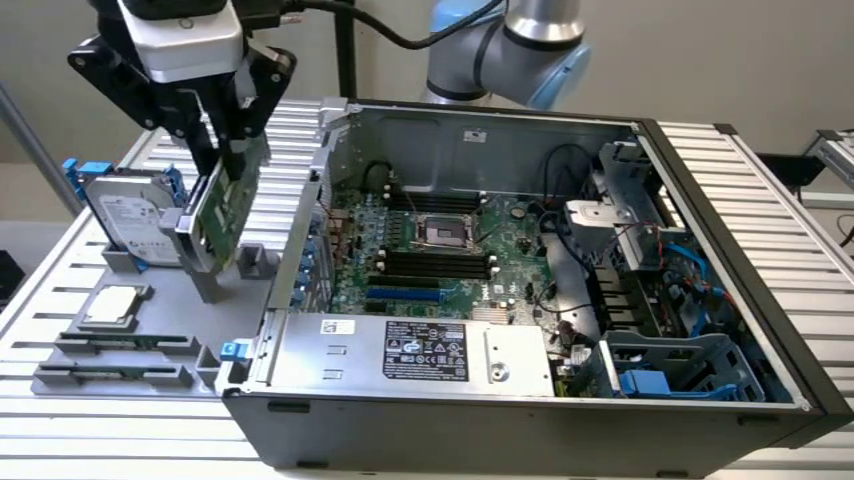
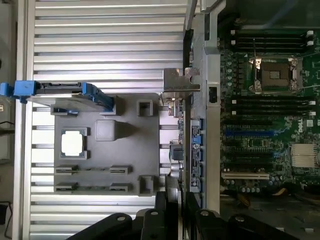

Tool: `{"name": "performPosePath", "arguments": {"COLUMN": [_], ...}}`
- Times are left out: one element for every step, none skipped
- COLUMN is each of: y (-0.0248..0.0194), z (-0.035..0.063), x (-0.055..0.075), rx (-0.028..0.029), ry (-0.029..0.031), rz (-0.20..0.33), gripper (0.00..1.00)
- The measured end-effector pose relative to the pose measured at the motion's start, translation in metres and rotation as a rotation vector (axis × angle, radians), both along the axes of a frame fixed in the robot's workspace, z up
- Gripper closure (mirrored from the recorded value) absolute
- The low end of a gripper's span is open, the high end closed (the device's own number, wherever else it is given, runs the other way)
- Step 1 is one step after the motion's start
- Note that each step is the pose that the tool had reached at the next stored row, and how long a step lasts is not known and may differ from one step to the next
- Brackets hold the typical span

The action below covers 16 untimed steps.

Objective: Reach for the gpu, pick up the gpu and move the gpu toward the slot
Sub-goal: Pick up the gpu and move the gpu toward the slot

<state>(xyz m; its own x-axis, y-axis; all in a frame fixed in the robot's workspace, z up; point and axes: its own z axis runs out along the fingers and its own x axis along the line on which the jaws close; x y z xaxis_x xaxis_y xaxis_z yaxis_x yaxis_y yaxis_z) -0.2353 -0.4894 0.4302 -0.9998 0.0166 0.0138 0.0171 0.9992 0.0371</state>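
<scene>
The gripper (image 1: 230,135) is hanging over the grey holder tray (image 1: 80,375) at the exterior view's left, and its 2 black fingers (image 1: 200,125) are closing tight on the top edge of the gpu (image 1: 220,205). The green card is standing on edge, slightly tilted, hanging straight down from between the fingers, its lower end just above the tray's upright posts. In the wrist view the gpu (image 2: 175,150) is running edge-on away from the fingers (image 2: 161,207), 1 pad pressing each face, with its silver bracket (image 2: 177,82) at the far end.

Just beside the card, toward the exterior view's left, the hard drive (image 1: 127,215) in its blue frame is sitting upright in the tray. Nearer the camera a square processor (image 1: 110,305) is lying flat, and 2 memory sticks (image 1: 114,360) are resting in their grooves.

The open computer case (image 1: 561,400) is lying just beside the card on the exterior view's right, motherboard (image 1: 454,250) facing up.
</scene>
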Motion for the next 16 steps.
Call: {"name": "performPosePath", "arguments": {"y": [-0.0002,-0.0003,-0.0003,-0.0004,-0.0004,-0.0004,-0.0004,-0.0005,-0.0005,-0.0005,-0.0005,-0.0005,-0.0005,-0.0005,-0.0005,-0.0005], "z": [0.0019,0.003,0.0038,0.0043,0.0045,0.0045,0.0045,0.0046,0.0045,0.0046,0.0046,0.0045,0.0046,0.0045,0.0044,0.0042], "x": [0.005,0.009,0.013,0.018,0.023,0.027,0.032,0.036,0.041,0.045,0.05,0.055,0.059,0.064,0.068,0.073], "rx": [0.0019,0.0047,0.0077,0.0113,0.0142,0.0167,0.0193,0.022,0.0244,0.0257,0.0263,0.0267,0.0268,0.0268,0.0269,0.0268], "ry": [0.0001,0.0002,0.0003,0.0004,0.0004,0.0004,0.0005,0.0004,0.0005,0.0004,0.0004,0.0006,0.0007,0.0007,0.0007,0.0009], "rz": [0.0,0.0,0.0,0.0,0.0,0.0,0.0,0.0,0.0,0.0,0.0,0.0,0.0,0.0,0.0,0.0], "gripper": [0.73,0.73,0.73,0.73,0.73,0.73,0.73,0.73,0.73,0.73,0.73,0.73,0.73,0.73,0.73,0.73]}}
